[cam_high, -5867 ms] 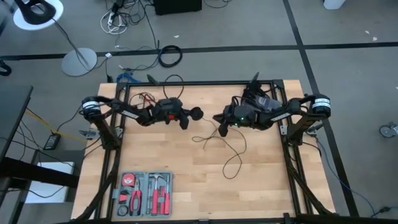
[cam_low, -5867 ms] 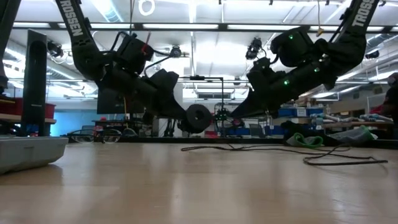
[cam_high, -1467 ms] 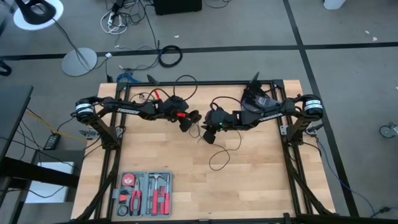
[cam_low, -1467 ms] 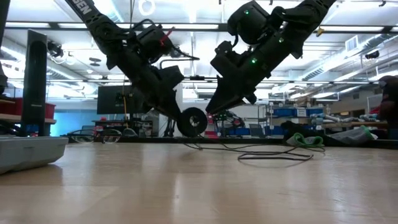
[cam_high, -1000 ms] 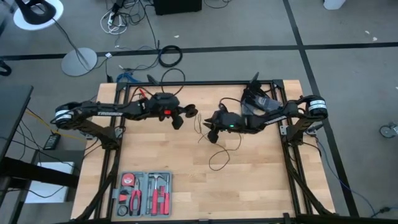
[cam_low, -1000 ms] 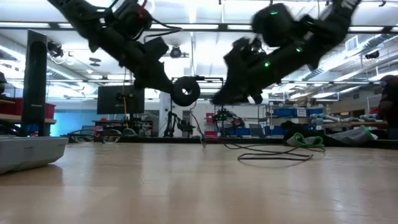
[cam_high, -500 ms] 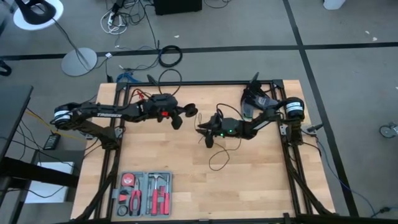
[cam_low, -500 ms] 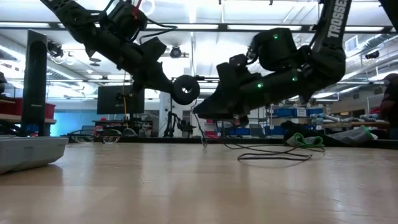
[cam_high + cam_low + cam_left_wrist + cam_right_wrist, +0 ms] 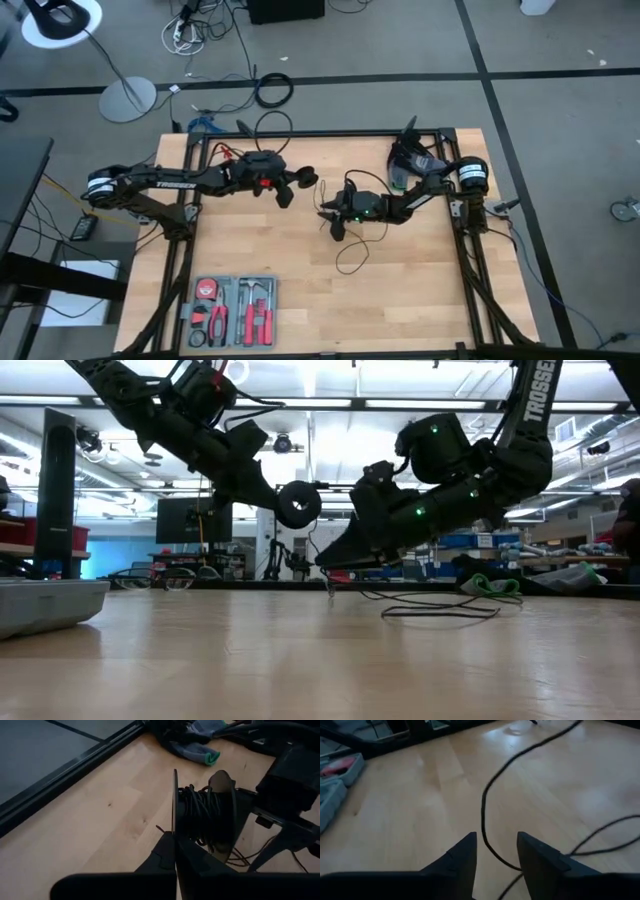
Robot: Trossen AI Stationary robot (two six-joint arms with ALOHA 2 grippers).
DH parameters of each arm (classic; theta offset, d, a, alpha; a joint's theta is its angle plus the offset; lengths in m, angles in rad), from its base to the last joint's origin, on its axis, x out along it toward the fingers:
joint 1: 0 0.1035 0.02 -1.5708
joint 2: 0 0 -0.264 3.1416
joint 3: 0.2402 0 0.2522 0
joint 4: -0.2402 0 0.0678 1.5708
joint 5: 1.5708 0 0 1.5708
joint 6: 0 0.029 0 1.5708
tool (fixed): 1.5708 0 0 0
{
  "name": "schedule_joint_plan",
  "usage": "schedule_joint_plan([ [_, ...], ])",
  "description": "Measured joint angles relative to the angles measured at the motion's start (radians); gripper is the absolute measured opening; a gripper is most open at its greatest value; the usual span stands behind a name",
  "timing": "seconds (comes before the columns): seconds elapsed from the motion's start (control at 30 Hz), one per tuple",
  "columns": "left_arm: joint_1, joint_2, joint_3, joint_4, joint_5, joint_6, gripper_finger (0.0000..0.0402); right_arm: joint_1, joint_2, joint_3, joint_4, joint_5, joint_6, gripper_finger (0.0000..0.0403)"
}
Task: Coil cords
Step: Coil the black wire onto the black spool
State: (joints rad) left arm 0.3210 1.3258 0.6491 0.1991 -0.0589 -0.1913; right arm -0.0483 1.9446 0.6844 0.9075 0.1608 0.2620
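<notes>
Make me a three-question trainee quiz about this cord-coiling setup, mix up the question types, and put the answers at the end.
1. True or false: the left gripper is shut on the spool wound with cord.
2. Multiple choice: in its own wrist view, the right gripper is A) shut on a screwdriver, B) open with the thin black cord running between its fingers, C) out of sight.
3. Fill in: near the table's front left corner sits an open ____ case with red-handled tools.

Key: 1 true; 2 B; 3 tool.
</notes>
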Motion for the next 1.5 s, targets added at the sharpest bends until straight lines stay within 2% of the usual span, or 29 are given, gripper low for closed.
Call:
schedule_joint_plan([
  [0.13,0.000,0.000,0.000,0.017,0.000,-0.001,0.0000,0.000,0.000,0.039,-0.066,0.000,-0.018,0.0101],
  [0.3,0.000,0.000,0.000,0.035,0.000,-0.012,0.0000,0.003,0.000,0.142,-0.291,-0.005,-0.037,0.0013],
  [0.53,0.000,0.000,0.000,0.037,-0.001,-0.029,0.0000,0.007,0.000,0.266,-0.393,-0.010,-0.084,0.0004],
  [0.97,-0.001,0.001,0.000,0.031,-0.016,-0.057,0.0000,-0.070,0.000,0.497,-0.650,-0.054,-0.158,0.0001],
  [1.03,-0.002,0.001,0.000,0.021,-0.012,-0.053,0.0000,-0.078,0.000,0.513,-0.655,-0.063,-0.159,0.0001],
  [1.33,-0.003,0.002,0.001,-0.122,-0.122,-0.020,0.0000,-0.087,-0.044,0.527,-0.681,-0.077,-0.163,0.0000],
  [1.5,-0.003,0.001,0.001,-0.184,-0.115,0.004,0.0000,-0.091,-0.095,0.527,-0.781,0.016,-0.177,0.0000],
])
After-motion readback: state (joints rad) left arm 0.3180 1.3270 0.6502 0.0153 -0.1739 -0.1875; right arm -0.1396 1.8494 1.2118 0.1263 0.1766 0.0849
